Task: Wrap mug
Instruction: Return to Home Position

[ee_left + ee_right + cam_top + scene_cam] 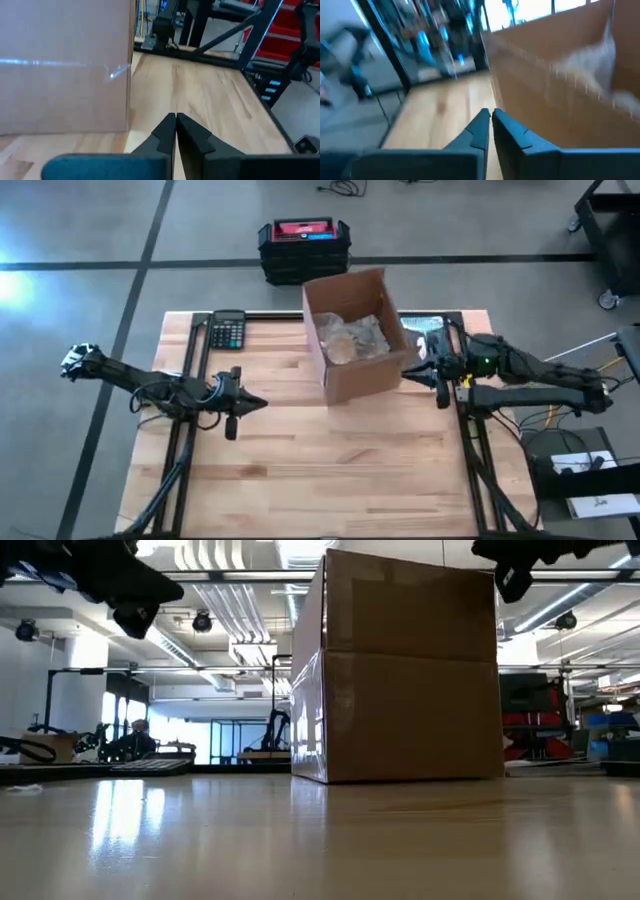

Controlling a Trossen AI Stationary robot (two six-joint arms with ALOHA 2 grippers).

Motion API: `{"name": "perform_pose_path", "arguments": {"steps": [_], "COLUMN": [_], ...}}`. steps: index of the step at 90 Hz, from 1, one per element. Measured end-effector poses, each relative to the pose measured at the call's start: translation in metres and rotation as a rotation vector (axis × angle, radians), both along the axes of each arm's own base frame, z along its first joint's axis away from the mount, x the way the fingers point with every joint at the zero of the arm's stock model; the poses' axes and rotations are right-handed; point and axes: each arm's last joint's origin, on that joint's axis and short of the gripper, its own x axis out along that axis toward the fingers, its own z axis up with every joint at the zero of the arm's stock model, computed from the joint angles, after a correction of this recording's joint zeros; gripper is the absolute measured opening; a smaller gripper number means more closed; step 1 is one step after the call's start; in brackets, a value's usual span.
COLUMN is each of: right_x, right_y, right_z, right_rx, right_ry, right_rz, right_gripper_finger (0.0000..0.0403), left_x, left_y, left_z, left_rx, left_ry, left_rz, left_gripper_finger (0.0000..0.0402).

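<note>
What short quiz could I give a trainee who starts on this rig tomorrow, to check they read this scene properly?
1. True or false: the cardboard box lies tipped on its side.
2. In the high view, what lies on the table left of the box? A) stapler B) calculator C) scissors
3. Fill in: the left end effector and the right end effector both have their fingers ____.

Key: 1) False: it stands upright, open at the top, with bubble-wrapped bundles inside. 2) B. 3) shut.
</note>
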Motion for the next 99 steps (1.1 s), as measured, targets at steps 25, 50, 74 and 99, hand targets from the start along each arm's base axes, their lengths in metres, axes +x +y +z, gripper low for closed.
{"name": "perform_pose_path", "arguments": {"steps": [25,50,74,99], "right_x": [-0.014,-0.028,-0.039,-0.038], "right_y": [0.001,0.003,0.004,0.003], "right_z": [-0.051,-0.092,-0.11,-0.118], "right_rx": [0.003,0.053,0.033,0.009], "right_ry": [-0.06,-0.215,-0.267,-0.188], "right_rz": [-0.053,-0.056,-0.1,-0.112], "right_gripper_finger": [0.0002,0.0001,0.0,0.0], "left_x": [0.005,0.011,-0.006,-0.031], "left_y": [0.001,0.003,0.016,0.021], "left_z": [-0.01,-0.018,-0.04,-0.062], "left_rx": [0.007,0.056,0.044,-0.01], "left_ry": [0.02,0.047,-0.064,-0.176], "left_rz": [0.114,0.125,0.154,0.138], "left_gripper_finger": [0.0,0.0,0.0,0.0]}}
